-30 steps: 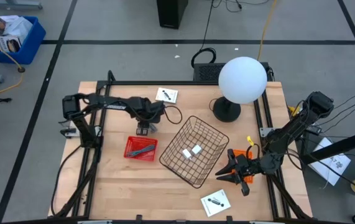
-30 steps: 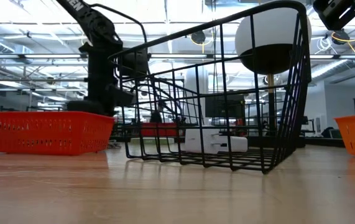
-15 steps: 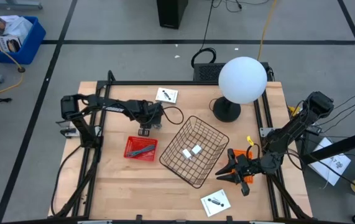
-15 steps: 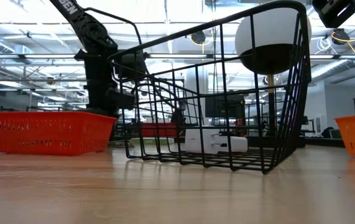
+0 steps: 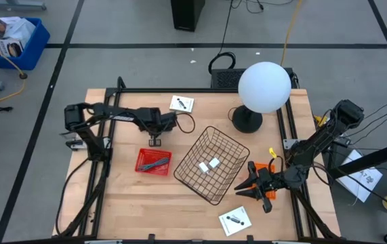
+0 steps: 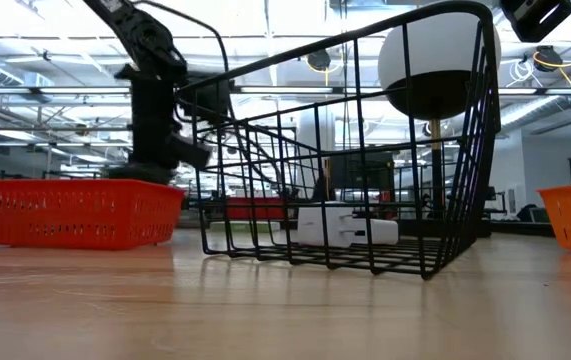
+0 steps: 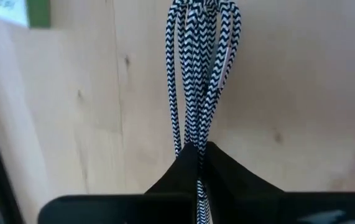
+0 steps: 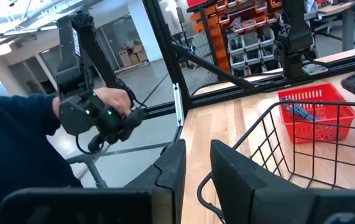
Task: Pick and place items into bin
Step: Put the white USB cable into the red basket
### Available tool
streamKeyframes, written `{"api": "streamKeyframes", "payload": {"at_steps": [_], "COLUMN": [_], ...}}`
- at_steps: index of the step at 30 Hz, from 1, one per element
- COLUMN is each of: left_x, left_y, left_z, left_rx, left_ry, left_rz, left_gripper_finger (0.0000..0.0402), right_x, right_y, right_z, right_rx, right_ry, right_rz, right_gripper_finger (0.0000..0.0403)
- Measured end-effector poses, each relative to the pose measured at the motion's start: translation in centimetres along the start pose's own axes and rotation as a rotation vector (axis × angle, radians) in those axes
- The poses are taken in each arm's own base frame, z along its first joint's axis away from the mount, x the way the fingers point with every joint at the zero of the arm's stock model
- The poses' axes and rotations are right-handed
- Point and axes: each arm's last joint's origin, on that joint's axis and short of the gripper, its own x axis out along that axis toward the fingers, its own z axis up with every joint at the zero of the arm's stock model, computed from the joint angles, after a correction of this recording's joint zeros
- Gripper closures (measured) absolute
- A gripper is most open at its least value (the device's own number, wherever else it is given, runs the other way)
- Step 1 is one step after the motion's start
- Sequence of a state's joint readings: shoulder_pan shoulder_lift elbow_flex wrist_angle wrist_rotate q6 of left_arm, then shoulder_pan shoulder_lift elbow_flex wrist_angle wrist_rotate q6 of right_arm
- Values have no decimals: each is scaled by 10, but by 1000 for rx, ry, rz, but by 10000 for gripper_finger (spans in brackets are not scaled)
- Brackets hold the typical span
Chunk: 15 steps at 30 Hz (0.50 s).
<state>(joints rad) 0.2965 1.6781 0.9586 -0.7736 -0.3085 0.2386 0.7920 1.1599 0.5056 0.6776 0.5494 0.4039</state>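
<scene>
While the white card [image 5: 234, 220] is lying nearest, at the table's [image 5: 139, 203] front edge, the remaining entries are running back from it as follows. Right gripper [image 5: 251, 185]: staying raised beside an orange tray [image 5: 269, 169] near the right front; its fingers [image 8: 171, 174] are standing a little apart with nothing between them. Black wire basket [image 5: 212, 164]: sitting mid-table, upright on its base, and holding two small white blocks [image 5: 209, 165] (they are touching each other). Red bin [image 5: 154, 161]: standing left of the basket, and containing a bundled teal cord [image 5: 155, 163]. Left gripper [image 5: 156, 140]: hanging just behind the red bin; its jaws are pressing shut on a black-and-white braided cord [image 7: 199, 74], whose loops are trailing over the bare wood. Second white card [image 5: 181, 104]: lying near the table's back edge. White globe lamp [image 5: 263, 87]: standing on a dark base at the rear right. A person's hand [image 8: 112, 102] is gripping a black controller beyond the table, seen in the right wrist view.
</scene>
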Motion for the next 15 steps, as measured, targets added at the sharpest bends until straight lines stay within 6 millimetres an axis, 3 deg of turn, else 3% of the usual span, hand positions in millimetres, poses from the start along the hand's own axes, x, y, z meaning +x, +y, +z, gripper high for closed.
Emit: {"api": "streamKeyframes", "payload": {"at_steps": [3, 8, 15], "left_x": [-16, -61, -119], "left_y": [-3, -7, -36], "left_z": [-5, -15, -35], "left_rx": [-18, -79, -189], "left_ry": [-22, -136, -323], "left_rz": [21, -5, -140], "left_gripper_finger": [391, 392, 389], "right_x": [0, 0, 0], "right_y": [0, 0, 0], "right_z": [0, 0, 0], "right_rx": [-4, -4, -25], "right_ry": [0, -2, -1], "right_rz": [-2, -3, -3], "right_gripper_finger": [332, 332, 332]}}
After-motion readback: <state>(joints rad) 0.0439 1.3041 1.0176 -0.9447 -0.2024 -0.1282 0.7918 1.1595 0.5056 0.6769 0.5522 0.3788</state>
